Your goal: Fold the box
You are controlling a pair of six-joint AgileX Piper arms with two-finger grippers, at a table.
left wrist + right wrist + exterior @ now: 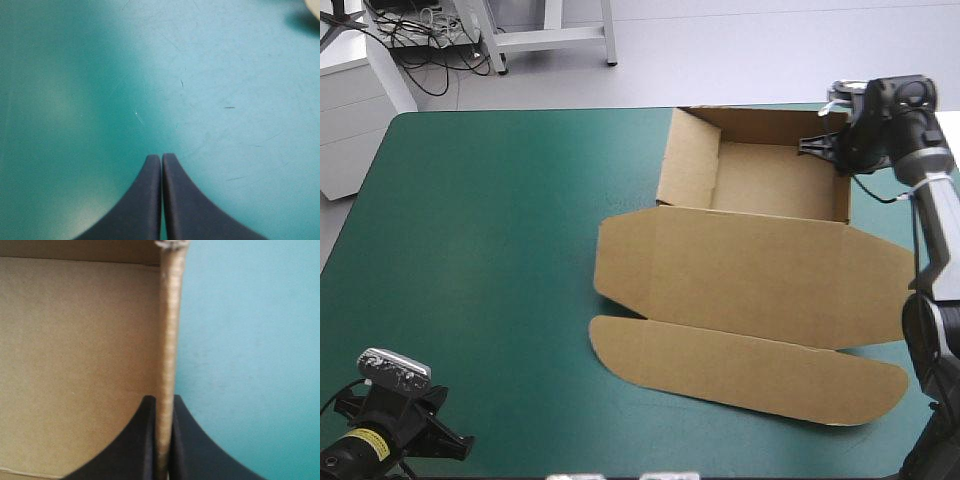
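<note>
Pinched all but together on board: black fingers [142, 440] of the right gripper [163, 399], clamped over the top edge of the raised side wall [167, 330] of the brown box [750, 270], with tray floor on one side of that wall and bare teal-green cover [250, 365] on the other. Pressed tip to tip with nothing between them: fingers of the left gripper [161, 156], over bare cover at the lower left of the high view, well apart from the box.

Upper right of the high view: the tray part of the box, far wall and both side walls up, the right-hand wall in the grip. Nearer, across the frame's middle and lower right: lid panel [750, 275] and its long rounded flap [750, 375], both flat on the table [520, 130].

Judged to be the box-moving stage, with sides raised and lid untouched. Next, probably, shifting the whole box by that wall. Calls for a steady hold on a thin, springy edge and a clean release that leaves the tray where it ends up. Some risk of the wall flopping outward.

Faint scratches on the cover under the left gripper. Beyond the table's far edge, at the top of the high view: pale floor [740, 50], white furniture legs [550, 40], and a tangle of dark cables [420, 50] at upper left.
</note>
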